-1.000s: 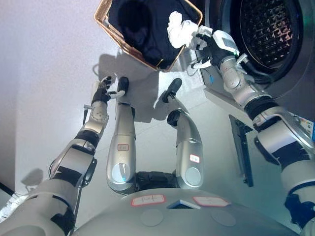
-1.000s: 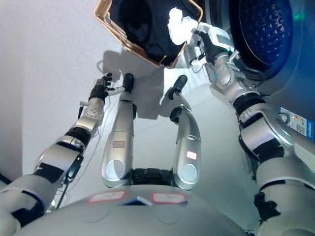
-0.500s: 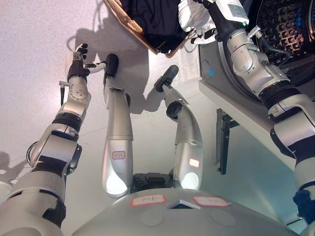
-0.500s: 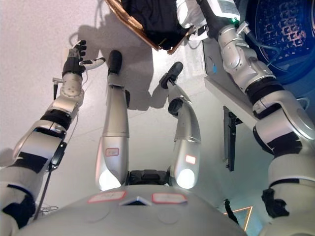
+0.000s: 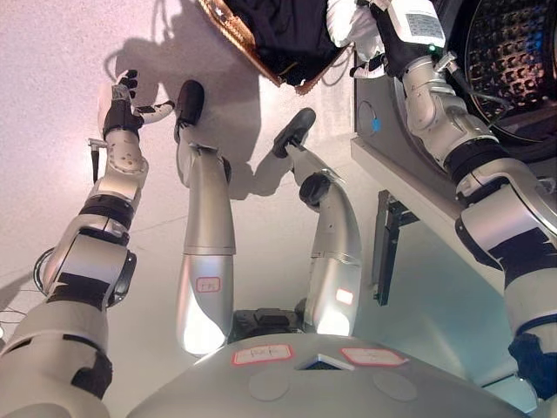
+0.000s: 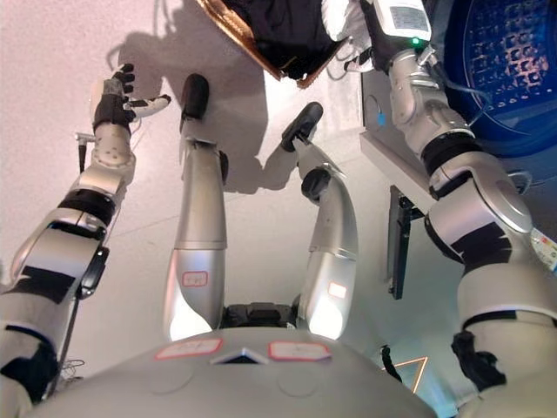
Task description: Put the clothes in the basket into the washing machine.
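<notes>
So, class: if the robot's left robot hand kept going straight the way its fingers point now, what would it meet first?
Probably nothing nearby. The left robot hand is open over bare floor, fingers pointing up the view, well left of the basket. Depth is unclear.

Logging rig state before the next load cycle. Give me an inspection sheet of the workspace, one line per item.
Surface: pale floor, bare where visible.
Job's things: wicker basket at top edge, dark clothes inside; white garment at basket's right rim; washing machine at upper right, perforated drum showing.
Clutter: dark panel hanging below the machine's front.
Hands: left hand over the floor left of the basket, fingers relaxed, holding nothing; right hand at the white garment, grip hidden.
Cables: nothing seen.
Surroundings: nothing seen.
</notes>
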Controlling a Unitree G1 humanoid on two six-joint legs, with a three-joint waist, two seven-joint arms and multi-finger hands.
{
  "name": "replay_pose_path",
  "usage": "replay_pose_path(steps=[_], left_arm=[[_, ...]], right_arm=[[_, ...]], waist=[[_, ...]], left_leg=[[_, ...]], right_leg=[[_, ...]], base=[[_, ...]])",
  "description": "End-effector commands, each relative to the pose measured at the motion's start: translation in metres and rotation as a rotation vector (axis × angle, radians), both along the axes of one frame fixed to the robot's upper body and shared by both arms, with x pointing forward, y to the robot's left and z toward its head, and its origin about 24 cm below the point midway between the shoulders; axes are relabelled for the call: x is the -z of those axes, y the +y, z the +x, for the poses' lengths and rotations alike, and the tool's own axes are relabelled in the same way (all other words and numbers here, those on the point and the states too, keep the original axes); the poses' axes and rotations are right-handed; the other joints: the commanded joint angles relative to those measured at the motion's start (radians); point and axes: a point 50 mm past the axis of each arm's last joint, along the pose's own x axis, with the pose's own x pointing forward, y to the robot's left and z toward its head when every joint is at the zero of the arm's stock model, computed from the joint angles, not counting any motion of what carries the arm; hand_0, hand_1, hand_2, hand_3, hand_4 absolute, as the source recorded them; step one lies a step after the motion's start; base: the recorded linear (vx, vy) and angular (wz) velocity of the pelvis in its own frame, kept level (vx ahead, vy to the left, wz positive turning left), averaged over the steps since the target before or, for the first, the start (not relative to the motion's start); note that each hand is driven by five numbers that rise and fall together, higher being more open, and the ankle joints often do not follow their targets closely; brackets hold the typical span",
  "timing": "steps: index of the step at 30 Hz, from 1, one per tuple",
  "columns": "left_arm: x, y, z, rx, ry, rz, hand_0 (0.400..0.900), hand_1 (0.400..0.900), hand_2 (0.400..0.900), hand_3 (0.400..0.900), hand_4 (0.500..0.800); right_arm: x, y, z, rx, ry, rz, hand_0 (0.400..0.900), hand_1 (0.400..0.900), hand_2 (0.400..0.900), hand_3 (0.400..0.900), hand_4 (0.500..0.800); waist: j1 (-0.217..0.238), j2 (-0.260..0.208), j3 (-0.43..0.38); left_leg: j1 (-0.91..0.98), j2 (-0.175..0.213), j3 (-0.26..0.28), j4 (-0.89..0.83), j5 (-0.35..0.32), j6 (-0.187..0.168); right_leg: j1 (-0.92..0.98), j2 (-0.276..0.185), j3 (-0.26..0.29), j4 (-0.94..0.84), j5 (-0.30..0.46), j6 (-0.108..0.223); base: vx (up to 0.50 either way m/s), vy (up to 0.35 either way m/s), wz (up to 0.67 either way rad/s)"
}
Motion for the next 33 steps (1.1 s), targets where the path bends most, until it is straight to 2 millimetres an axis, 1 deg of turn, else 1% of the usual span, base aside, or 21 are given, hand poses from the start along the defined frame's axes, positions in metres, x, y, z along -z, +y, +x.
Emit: replay_pose_path(steps=[1,2,5,9,11,15,17,18,19,20,21,22,25,29,33], left_arm=[[0.011,0.014,-0.011,-0.088,-0.013,-0.008,0.9,0.9,0.9,0.9,0.8],[0.008,0.013,-0.009,-0.086,-0.017,-0.002,0.9,0.9,0.9,0.9,0.8],[0.008,0.009,-0.008,-0.068,-0.023,0.005,0.9,0.9,0.9,0.9,0.8],[-0.004,0.003,-0.002,-0.047,-0.076,-0.001,0.9,0.9,0.9,0.9,0.8],[-0.005,0.002,0.0,-0.05,-0.083,-0.009,0.9,0.9,0.9,0.9,0.8],[-0.005,0.004,-0.001,-0.054,-0.07,0.0,0.9,0.9,0.9,0.9,0.8],[-0.004,0.005,-0.001,-0.055,-0.066,0.003,0.9,0.9,0.9,0.9,0.8],[-0.003,0.005,-0.001,-0.055,-0.064,0.005,0.9,0.9,0.9,0.9,0.8],[-0.003,0.004,-0.001,-0.05,-0.064,0.013,0.9,0.9,0.9,0.9,0.8],[-0.002,0.005,-0.002,-0.053,-0.06,0.015,0.9,0.9,0.9,0.9,0.8],[-0.002,0.004,-0.002,-0.055,-0.063,0.01,0.9,0.9,0.9,0.9,0.8],[-0.002,0.004,-0.001,-0.054,-0.065,0.013,0.9,0.9,0.9,0.9,0.8],[-0.005,-0.001,0.001,-0.044,-0.082,0.014,0.9,0.9,0.9,0.9,0.8],[-0.006,0.0,0.001,-0.05,-0.088,0.019,0.9,0.9,0.9,0.9,0.8],[-0.007,-0.003,0.002,-0.048,-0.103,0.016,0.9,0.9,0.9,0.9,0.8]], right_arm=[[0.012,-0.024,-0.005,0.111,0.015,-0.088,0.9,0.9,0.9,0.9,0.8],[0.01,-0.022,-0.004,0.111,0.008,-0.092,0.9,0.9,0.9,0.9,0.8],[0.011,-0.023,-0.004,0.127,-0.003,-0.108,0.9,0.9,0.9,0.9,0.8],[0.002,-0.032,-0.003,0.171,-0.022,-0.138,0.9,0.9,0.9,0.9,0.8],[0.0,-0.037,-0.003,0.199,-0.023,-0.14,0.9,0.9,0.9,0.9,0.8],[-0.004,-0.047,-0.004,0.257,-0.024,-0.169,0.9,0.9,0.9,0.9,0.8],[-0.002,-0.049,-0.005,0.268,-0.021,-0.171,0.9,0.9,0.9,0.9,0.8],[-0.001,-0.05,-0.006,0.276,-0.022,-0.188,0.702,0.702,0.702,0.702,0.681],[0.001,-0.05,-0.006,0.276,-0.023,-0.203,0.645,0.645,0.645,0.645,0.647],[0.002,-0.052,-0.007,0.286,-0.022,-0.216,0.561,0.561,0.561,0.561,0.596],[0.003,-0.052,-0.008,0.292,-0.022,-0.228,0.414,0.414,0.414,0.414,0.508],[0.005,-0.055,-0.009,0.305,-0.023,-0.236,0.4,0.4,0.4,0.4,0.5],[0.0,-0.057,-0.009,0.327,-0.043,-0.242,0.4,0.4,0.4,0.4,0.5],[-0.007,-0.056,-0.007,0.323,-0.075,-0.228,0.4,0.4,0.4,0.4,0.5],[-0.01,-0.061,-0.008,0.336,-0.097,-0.227,0.4,0.4,0.4,0.4,0.5]], waist=[[0.002,0.065,-0.075],[0.005,0.065,-0.072],[0.009,0.075,-0.069],[0.013,0.081,-0.07],[0.014,0.081,-0.069],[0.016,0.08,-0.075],[0.015,0.078,-0.078],[0.014,0.077,-0.08],[0.013,0.077,-0.08],[0.013,0.079,-0.081],[0.012,0.08,-0.081],[0.011,0.082,-0.081],[0.011,0.091,-0.076],[0.001,0.09,-0.078],[-0.003,0.097,-0.078]], left_leg=[[-0.033,-0.027,0.011,-0.045,0.024,0.039],[-0.046,-0.031,0.011,-0.026,0.017,0.043],[-0.081,-0.046,0.005,0.014,0.007,0.05],[-0.132,-0.066,0.006,0.057,-0.005,0.051],[-0.16,-0.076,0.012,0.101,-0.02,0.051],[-0.207,-0.088,0.02,0.146,-0.031,0.058],[-0.216,-0.09,0.018,0.151,-0.031,0.061],[-0.219,-0.091,0.02,0.148,-0.029,0.06],[-0.222,-0.092,0.02,0.151,-0.029,0.059],[-0.222,-0.093,0.02,0.151,-0.029,0.059],[-0.223,-0.091,0.023,0.149,-0.028,0.059],[-0.225,-0.091,0.023,0.15,-0.028,0.06],[-0.229,-0.093,0.025,0.136,-0.021,0.063],[-0.228,-0.088,0.023,0.11,-0.005,0.065],[-0.21,-0.08,0.024,0.057,0.018,0.065]], right_leg=[[-0.004,0.018,0.035,0.261,-0.244,0.08],[-0.015,0.016,0.04,0.273,-0.248,0.079],[-0.046,0.002,0.048,0.312,-0.272,0.078],[-0.101,-0.01,0.063,0.368,-0.302,0.069],[-0.129,-0.014,0.076,0.4,-0.315,0.064],[-0.169,-0.023,0.077,0.437,-0.328,0.055],[-0.18,-0.021,0.081,0.44,-0.324,0.055],[-0.181,-0.021,0.081,0.437,-0.323,0.053],[-0.183,-0.021,0.083,0.436,-0.321,0.052],[-0.186,-0.019,0.084,0.436,-0.322,0.052],[-0.188,-0.019,0.087,0.436,-0.32,0.051],[-0.19,-0.02,0.088,0.434,-0.319,0.05],[-0.196,-0.014,0.093,0.422,-0.311,0.049],[-0.194,-0.004,0.101,0.396,-0.297,0.05],[-0.182,0.005,0.107,0.362,-0.28,0.053]], base=[[-0.04,0.055,-0.18],[-0.02,0.041,-0.13],[0.0,-0.001,0.07],[-0.01,0.008,0.12],[-0.04,0.031,0.02],[-0.03,0.035,-0.05],[-0.01,0.017,-0.04],[0.0,0.0,0.0],[0.0,0.0,0.0],[0.0,0.0,0.0],[-0.03,0.019,0.01],[-0.03,0.016,0.01],[-0.04,0.025,-0.02],[-0.01,0.006,-0.01],[-0.01,0.004,-0.01]])
